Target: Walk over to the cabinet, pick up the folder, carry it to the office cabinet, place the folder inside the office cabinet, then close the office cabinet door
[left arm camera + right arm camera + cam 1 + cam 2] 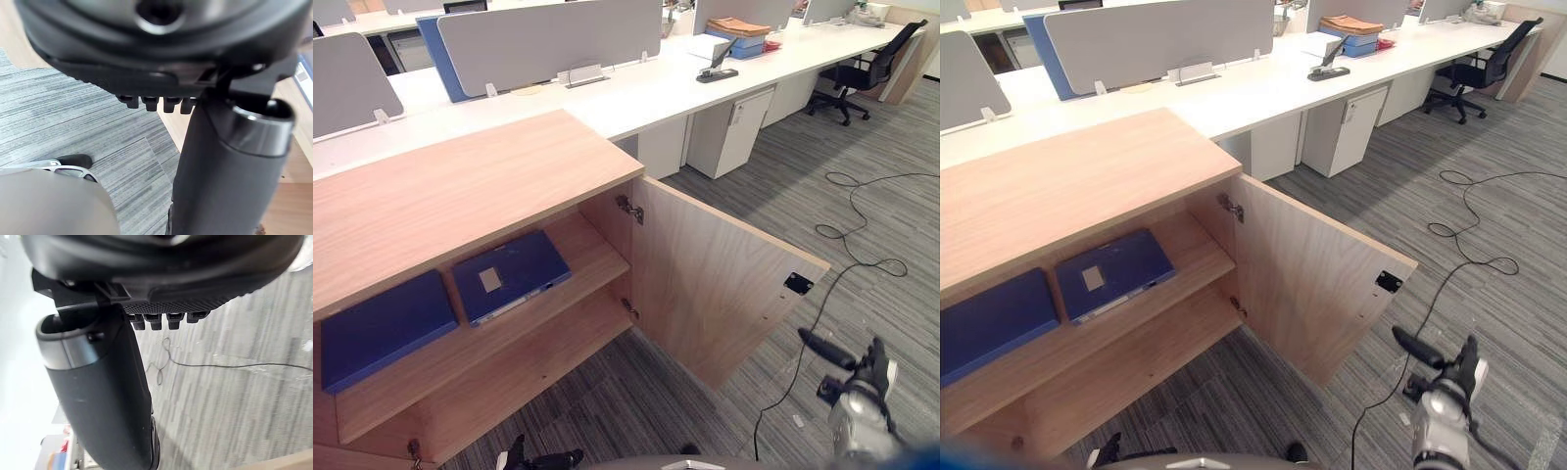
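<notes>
Right hand: I am hanging my right hand low, near the free edge of the open door, with the fingers loose, the thumb sticking out, and nothing in its grasp.
Left hand: I am holding my left hand low over the floor in front of the cabinet, with the fingers relaxed and equally empty.
Folder: the folder is lying flat inside the office cabinet, on the upper shelf. It is toward the shelf's right end and close to its front edge.
Why there: I am judging that it is resting fully on the shelf so the door can swing past without catching it. With both hands free, placing looks done.
Long axis: it is running along the shelf's length, roughly parallel to the front edge and slightly skewed. The labelled cover is facing up and a pale strip is facing the front edge. I cannot tell whether that strip is spine or pages.
Second folder: a second folder is lying flat at the shelf's left end, with bare wood showing between the two.
Door: it is standing wide open on its hinge. My right hand seems placed to push it shut.
</notes>
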Tool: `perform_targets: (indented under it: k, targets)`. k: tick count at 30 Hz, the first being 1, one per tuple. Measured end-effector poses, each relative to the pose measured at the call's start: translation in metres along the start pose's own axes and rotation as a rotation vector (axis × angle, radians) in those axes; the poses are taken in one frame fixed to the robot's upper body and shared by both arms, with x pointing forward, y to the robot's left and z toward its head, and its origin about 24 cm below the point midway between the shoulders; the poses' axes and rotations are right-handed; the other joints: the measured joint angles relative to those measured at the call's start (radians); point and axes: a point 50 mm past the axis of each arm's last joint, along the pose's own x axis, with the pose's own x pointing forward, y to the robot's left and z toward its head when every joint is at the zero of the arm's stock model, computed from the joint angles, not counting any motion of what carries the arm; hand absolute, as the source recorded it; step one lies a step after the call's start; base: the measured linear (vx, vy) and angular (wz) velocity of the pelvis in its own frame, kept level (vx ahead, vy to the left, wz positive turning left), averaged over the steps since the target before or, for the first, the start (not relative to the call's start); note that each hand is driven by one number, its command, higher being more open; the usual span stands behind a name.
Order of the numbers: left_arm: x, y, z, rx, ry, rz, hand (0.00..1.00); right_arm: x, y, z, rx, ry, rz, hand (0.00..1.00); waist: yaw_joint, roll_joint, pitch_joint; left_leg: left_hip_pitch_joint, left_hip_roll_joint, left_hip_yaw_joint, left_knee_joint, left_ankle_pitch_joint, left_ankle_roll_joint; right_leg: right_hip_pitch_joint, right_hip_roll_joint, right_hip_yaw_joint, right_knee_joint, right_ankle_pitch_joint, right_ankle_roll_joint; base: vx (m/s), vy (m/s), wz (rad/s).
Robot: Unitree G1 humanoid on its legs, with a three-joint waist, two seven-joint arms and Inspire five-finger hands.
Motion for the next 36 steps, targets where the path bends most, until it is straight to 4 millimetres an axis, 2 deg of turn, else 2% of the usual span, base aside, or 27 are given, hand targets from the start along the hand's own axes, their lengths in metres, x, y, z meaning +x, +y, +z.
perform_targets:
  k: [3,6,15,22,23,24,26,27,28,30,34,36]
  targets:
    - [0.0,-0.001,0.001,-0.004,-0.002,-0.01,1.0,0.014,0.014,0.029,-0.029,-0.06,0.033,1.0,0.007,0.0,0.0,0.0,-0.006,-0.014,-0.001,0.001,0.001,0.009,-0.007,-0.01,0.0,0.0,0.0,0.0,0.016,0.12]
    - [0.0,-0.001,0.001,0.012,-0.006,-0.02,1.0,0.019,0.02,0.037,-0.102,-0.077,0.068,1.0,0.008,0.0,0.0,-0.002,-0.009,-0.027,0.0,0.002,0.003,0.014,-0.012,-0.02,0.0,-0.001,-0.001,-0.03,0.008,0.1]
    - [0.0,-0.001,0.001,0.02,-0.007,-0.031,1.0,0.019,0.037,0.031,-0.268,-0.069,0.226,1.0,0.0,0.001,0.0,-0.016,-0.009,-0.048,0.015,0.002,0.003,0.013,-0.012,-0.029,-0.002,0.001,-0.001,-0.05,-0.006,0.03]
    - [0.001,-0.002,0.002,0.024,-0.013,-0.04,1.0,0.006,0.064,0.016,-0.506,-0.084,0.415,1.0,-0.003,0.001,0.0,-0.029,-0.009,-0.058,0.02,0.005,0.005,0.013,-0.011,-0.032,-0.021,0.014,-0.003,-0.03,0.002,0.01]
    - [0.001,-0.002,0.003,0.024,-0.013,-0.041,1.0,0.002,0.071,0.016,-0.585,-0.122,0.446,1.0,-0.004,0.002,0.001,-0.03,-0.009,-0.058,0.02,0.005,0.005,0.012,-0.011,-0.031,-0.021,0.014,-0.003,0.0,0.0,0.0]
    - [0.001,-0.002,0.003,0.024,-0.015,-0.04,1.0,-0.01,0.082,0.017,-0.749,-0.236,0.504,1.0,-0.006,0.003,0.003,-0.031,-0.009,-0.057,0.02,0.005,0.005,0.01,-0.011,-0.03,-0.022,0.014,-0.003,0.0,0.0,0.0]
    - [0.001,-0.002,0.004,0.034,-0.019,-0.039,1.0,-0.027,0.092,0.017,-0.922,-0.381,0.575,1.0,-0.008,0.003,0.003,-0.031,-0.009,-0.057,0.017,0.005,0.005,0.01,-0.01,-0.029,-0.024,0.014,-0.003,0.0,0.0,0.0]
    - [0.001,-0.002,0.005,0.054,-0.026,-0.039,1.0,-0.047,0.102,0.016,-1.111,-0.559,0.683,1.0,-0.008,0.002,0.003,-0.031,-0.009,-0.056,0.015,0.004,0.004,0.01,-0.01,-0.028,-0.026,0.014,-0.003,0.0,0.0,0.0]
    - [0.001,-0.002,0.006,0.066,-0.03,-0.04,1.0,-0.056,0.106,0.015,-1.176,-0.632,0.735,1.0,-0.008,0.002,0.003,-0.031,-0.009,-0.056,0.015,0.004,0.004,0.01,-0.01,-0.028,-0.026,0.014,-0.002,0.0,0.0,0.0]
    - [0.002,-0.003,0.009,0.1,-0.044,-0.044,1.0,-0.088,0.123,0.009,-1.323,-0.85,0.929,1.0,-0.006,-0.001,0.005,-0.031,-0.008,-0.056,0.015,0.003,0.004,0.01,-0.008,-0.025,-0.026,0.014,-0.002,0.0,0.0,0.0]
    - [0.005,-0.003,0.014,0.148,-0.059,-0.059,1.0,-0.117,0.132,-0.01,-1.384,-0.906,1.164,1.0,-0.003,-0.008,0.007,-0.029,-0.006,-0.045,0.025,-0.006,0.007,0.011,-0.005,-0.012,-0.025,0.014,-0.002,-0.01,0.011,-0.08]
    - [0.006,-0.002,0.014,0.151,-0.056,-0.058,1.0,-0.136,0.135,-0.028,-1.391,-0.888,1.324,1.0,0.0,-0.012,0.01,-0.028,-0.001,-0.036,0.038,-0.014,0.007,0.011,-0.001,-0.002,-0.025,0.014,-0.003,-0.02,0.006,-0.13]
